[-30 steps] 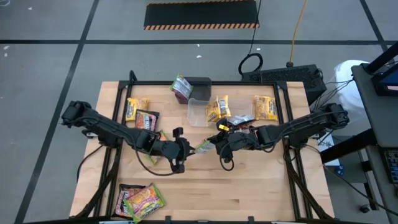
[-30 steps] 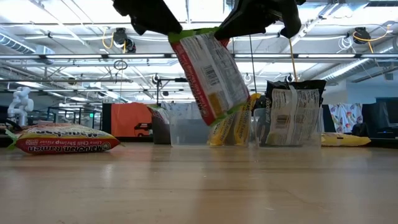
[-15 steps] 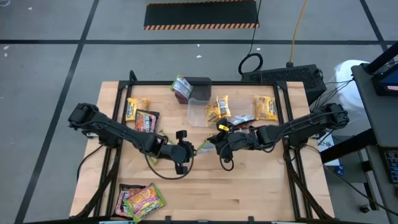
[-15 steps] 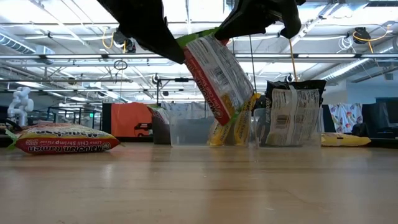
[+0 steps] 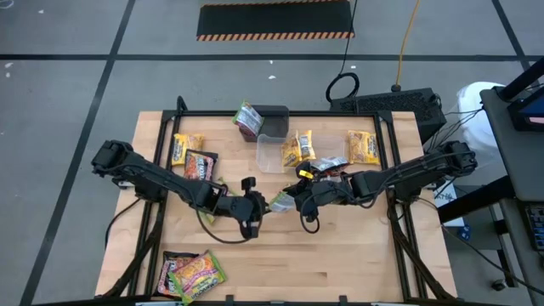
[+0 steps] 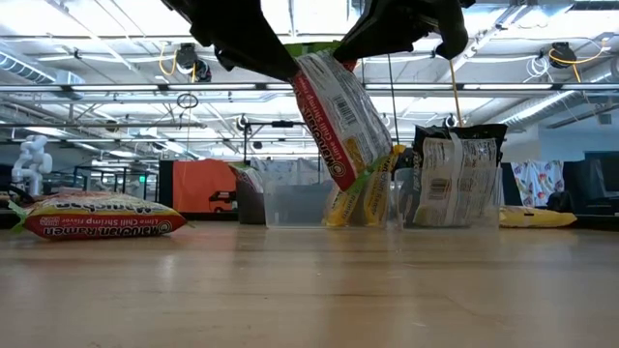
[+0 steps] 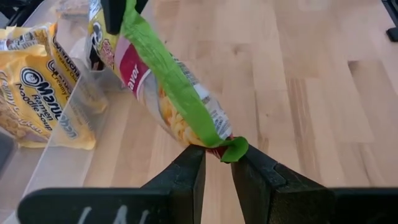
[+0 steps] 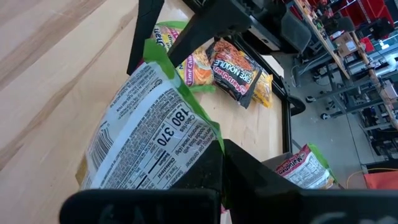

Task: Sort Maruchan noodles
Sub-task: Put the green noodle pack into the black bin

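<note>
One green-edged Maruchan noodles packet (image 6: 338,116) hangs tilted above the table's middle, between my two grippers. My right gripper (image 5: 293,194) is shut on it. My left gripper (image 7: 219,163) stands a little open at the packet's opposite corner (image 7: 231,149), one fingertip on either side of the green seam. More packets lie about: a yellow one (image 5: 187,146) and a dark one (image 5: 201,164) at the far left. Two lie at the near left (image 5: 191,274), and a yellow one (image 5: 363,146) at the far right. My right gripper pinches the packet's end by its green-edged seam (image 8: 211,138) between its two fingers. The packet hangs slanting below them, printed back up, clear of the table. My left gripper has the packet's free green corner (image 7: 235,148) at its fingertips. The flap lies against one fingertip (image 7: 249,163); a pinch does not show.
A clear plastic tub (image 5: 270,155) with a yellow packet (image 5: 299,149) leaning in it stands just beyond the grippers. A dark grey box (image 5: 274,117) sits at the far edge with a packet (image 5: 248,121) against it. Black frame rails (image 5: 395,195) run along the table's sides. Bare wood lies near me.
My left gripper has moved toward the table's right and slightly down, coming up to the hanging packet's free corner. The packet has shifted a little away from it, staying in my right gripper.
</note>
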You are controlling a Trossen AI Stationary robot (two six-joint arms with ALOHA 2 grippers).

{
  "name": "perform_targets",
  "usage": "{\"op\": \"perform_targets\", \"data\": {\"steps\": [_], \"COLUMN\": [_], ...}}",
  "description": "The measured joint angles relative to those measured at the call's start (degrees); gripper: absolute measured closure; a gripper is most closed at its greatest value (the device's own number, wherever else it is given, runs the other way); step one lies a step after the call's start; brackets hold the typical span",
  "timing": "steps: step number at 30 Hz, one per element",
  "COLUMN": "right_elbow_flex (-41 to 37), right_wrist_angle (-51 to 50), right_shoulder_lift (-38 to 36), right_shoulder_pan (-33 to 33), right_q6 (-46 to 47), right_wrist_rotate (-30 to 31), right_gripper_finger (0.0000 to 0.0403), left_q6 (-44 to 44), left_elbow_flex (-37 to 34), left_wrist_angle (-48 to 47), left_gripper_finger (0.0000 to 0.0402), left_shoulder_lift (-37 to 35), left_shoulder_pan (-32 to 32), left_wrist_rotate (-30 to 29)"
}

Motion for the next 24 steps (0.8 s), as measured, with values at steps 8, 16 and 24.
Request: {"op": "perform_targets", "data": {"steps": [8, 16, 24], "right_elbow_flex": [0.0, 0.0, 0.0], "right_wrist_angle": [0.0, 0.72, 6.57], "right_shoulder_lift": [0.0, 0.0, 0.0], "right_shoulder_pan": [0.0, -1.57, -5.83], "right_q6": [-0.07, -1.26, -4.0], "right_wrist_rotate": [0.01, 0.03, -0.45], "right_gripper_finger": [0.0403, 0.0403, 0.0403], "left_q6": [-1.23, -1.01, -0.72], "left_elbow_flex": [0.0, 0.0, 0.0], "left_wrist_angle": [-0.22, -0.24, 0.34], "left_gripper_finger": [0.0387, 0.0398, 0.04], "left_shoulder_lift": [0.0, 0.0, -0.07], "left_shoulder_pan": [1.2, 1.32, 2.7], "left_wrist_rotate": [-0.35, -4.05, -9.42]}}
